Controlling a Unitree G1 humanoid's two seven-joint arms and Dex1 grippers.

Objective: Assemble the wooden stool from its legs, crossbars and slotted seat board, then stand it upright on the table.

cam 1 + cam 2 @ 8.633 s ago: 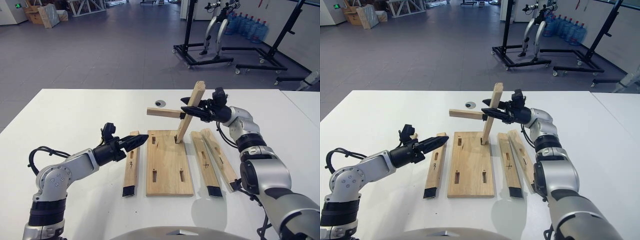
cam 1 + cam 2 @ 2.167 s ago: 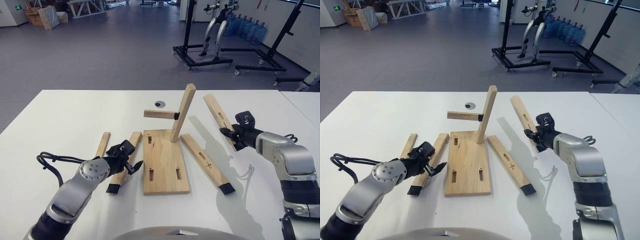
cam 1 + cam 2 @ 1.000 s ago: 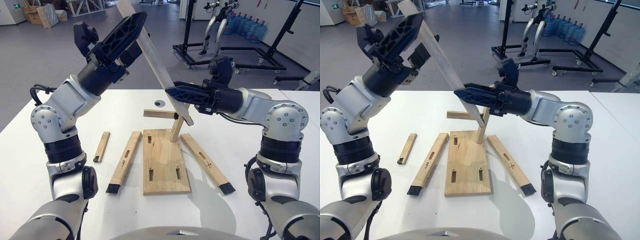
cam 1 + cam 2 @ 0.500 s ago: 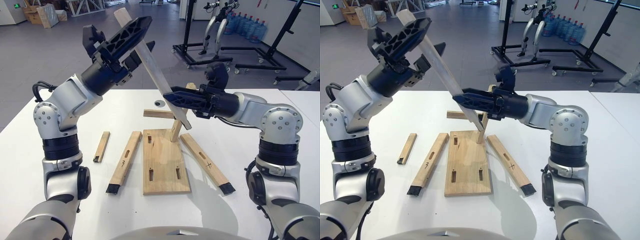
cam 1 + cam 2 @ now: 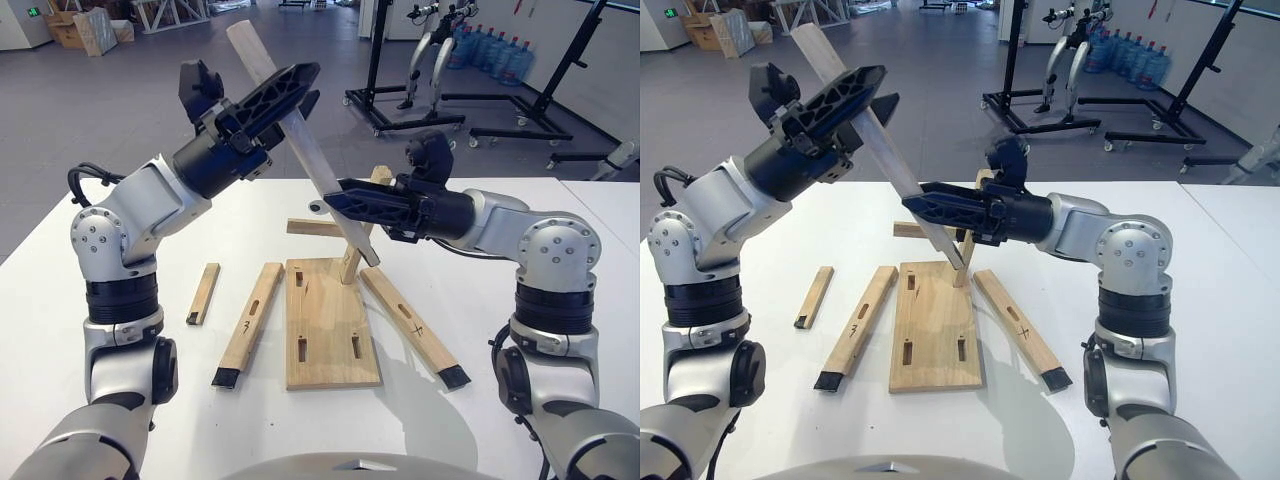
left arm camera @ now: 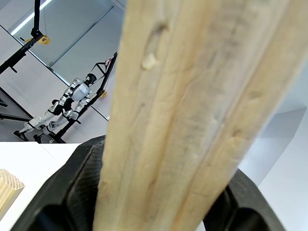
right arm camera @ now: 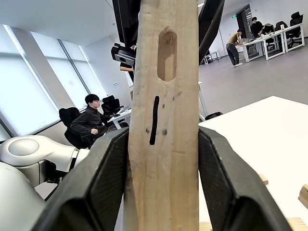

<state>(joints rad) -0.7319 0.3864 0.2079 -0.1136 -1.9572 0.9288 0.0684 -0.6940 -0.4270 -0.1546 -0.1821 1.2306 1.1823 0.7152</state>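
Note:
A long wooden leg (image 5: 300, 140) hangs slanted in the air above the slotted seat board (image 5: 330, 335). My left gripper (image 5: 300, 88) is shut on the leg's upper part and my right gripper (image 5: 338, 200) is shut on its lower part. The leg's lower end is next to an upright leg (image 5: 353, 255) that stands in the board's far right slot and carries a crossbar (image 5: 315, 228). In the right wrist view a slotted face of the held leg (image 7: 165, 120) sits between the black fingers (image 7: 103, 183). The left wrist view shows the leg (image 6: 183, 110) clamped close up.
On the white table (image 5: 110, 380) another leg (image 5: 250, 320) lies left of the board, with a short crossbar (image 5: 205, 292) farther left. A third loose leg (image 5: 412, 325) lies right of the board. A small round hole (image 5: 316, 207) is behind the board.
Both arms lifted the long leg off the table about a second ago. Over the last half second the left gripper shifted slightly right and the leg kept about the same slant.

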